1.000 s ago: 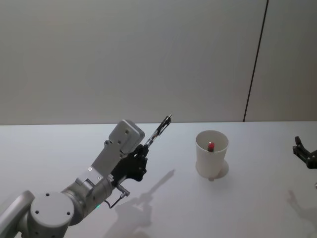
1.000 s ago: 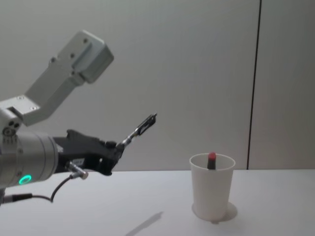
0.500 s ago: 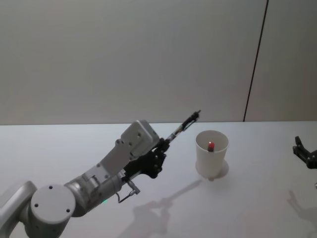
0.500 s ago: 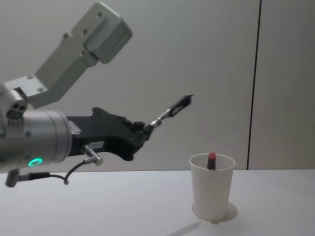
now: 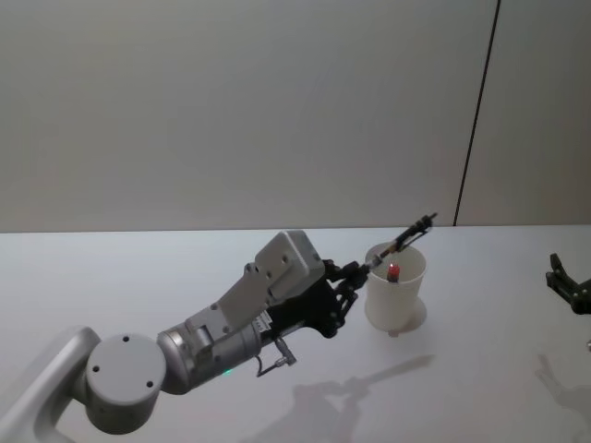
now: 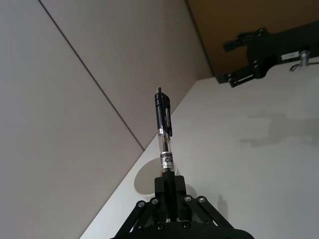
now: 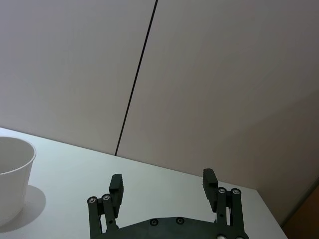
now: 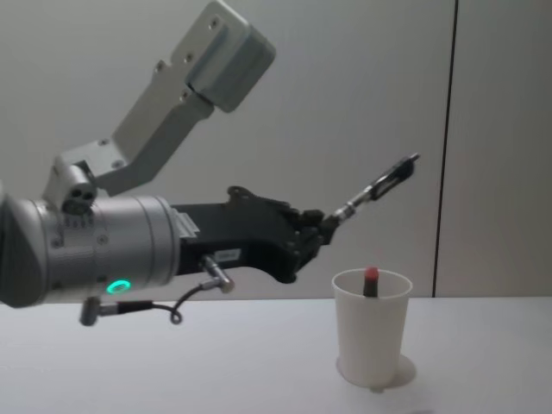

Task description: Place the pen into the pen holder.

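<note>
Grips pen point(image 8: 379, 185), likely light, stiff, slick, by its end in left gripper point(image 8: 326, 222) above pen holder point(image 8: 371, 341); parks right gripper point(image 7: 162, 180) spread wide.

The left gripper point(image 8: 330, 219) has carried the pen point(image 8: 379, 185) rightward and higher; its tip now seems above the pen holder point(image 8: 371, 338).

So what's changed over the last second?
The left gripper has carried the pen toward the robot's right and a little higher. The pen now slants over the paper cup, and the grip on it is unchanged. The cup, the red-tipped thing inside it and the open right gripper stayed put.
</note>
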